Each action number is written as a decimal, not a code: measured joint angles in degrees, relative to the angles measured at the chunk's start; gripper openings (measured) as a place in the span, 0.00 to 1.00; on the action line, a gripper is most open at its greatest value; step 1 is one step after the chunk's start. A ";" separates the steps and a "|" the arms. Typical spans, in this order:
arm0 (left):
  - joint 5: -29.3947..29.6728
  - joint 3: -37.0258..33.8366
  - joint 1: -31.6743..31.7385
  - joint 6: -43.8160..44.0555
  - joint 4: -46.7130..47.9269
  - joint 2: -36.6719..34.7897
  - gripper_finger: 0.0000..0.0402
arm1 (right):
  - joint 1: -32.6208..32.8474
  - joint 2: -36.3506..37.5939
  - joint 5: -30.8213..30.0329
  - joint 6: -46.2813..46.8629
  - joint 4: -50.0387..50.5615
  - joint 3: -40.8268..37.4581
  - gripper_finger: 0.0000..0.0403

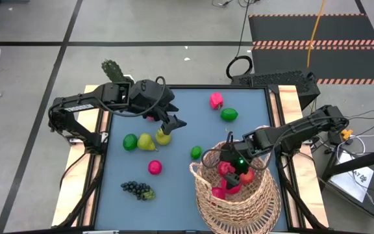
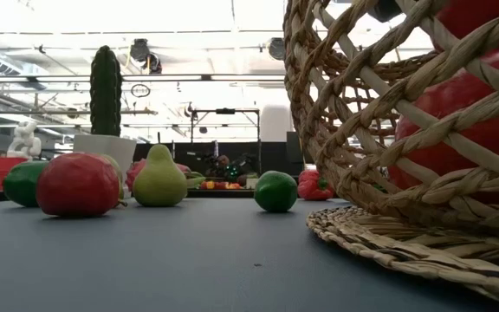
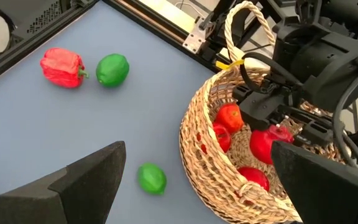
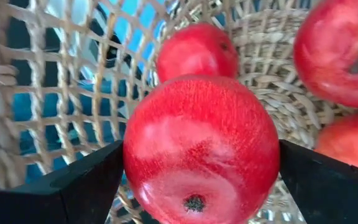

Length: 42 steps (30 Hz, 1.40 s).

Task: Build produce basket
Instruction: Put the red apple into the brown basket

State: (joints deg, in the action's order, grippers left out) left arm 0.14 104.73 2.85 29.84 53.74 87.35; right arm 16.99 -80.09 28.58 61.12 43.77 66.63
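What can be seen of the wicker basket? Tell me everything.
The basket is large, round, woven from tan wicker in an open lattice, with two arched loop handles. It stands upright on the blue table's near right part. Several red fruits lie inside. The right gripper reaches into it, open around a red fruit.

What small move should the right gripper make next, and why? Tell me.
Probably lift the right gripper straight up out of the large tan woven wicker basket. Its fingers stand open around a round red fruit lying low inside, among other red fruits.

Robotics lab; hazard-striped floor mat (image 1: 317, 44)
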 joint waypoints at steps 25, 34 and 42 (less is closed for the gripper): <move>-0.02 0.00 0.13 -0.78 0.04 -0.02 0.99 | 0.95 -0.02 -6.38 -17.93 -9.49 0.02 0.95; 0.13 0.00 0.13 -0.63 0.04 -0.02 0.99 | 2.46 -0.02 -7.92 -24.71 -7.04 0.02 0.99; 0.44 0.00 0.13 -0.51 0.04 -0.04 0.99 | 6.43 0.09 -15.65 -50.15 0.62 0.02 0.98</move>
State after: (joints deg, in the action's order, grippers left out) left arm 0.58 104.73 2.98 29.34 53.78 87.31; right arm 23.43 -80.00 12.92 10.97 44.39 66.65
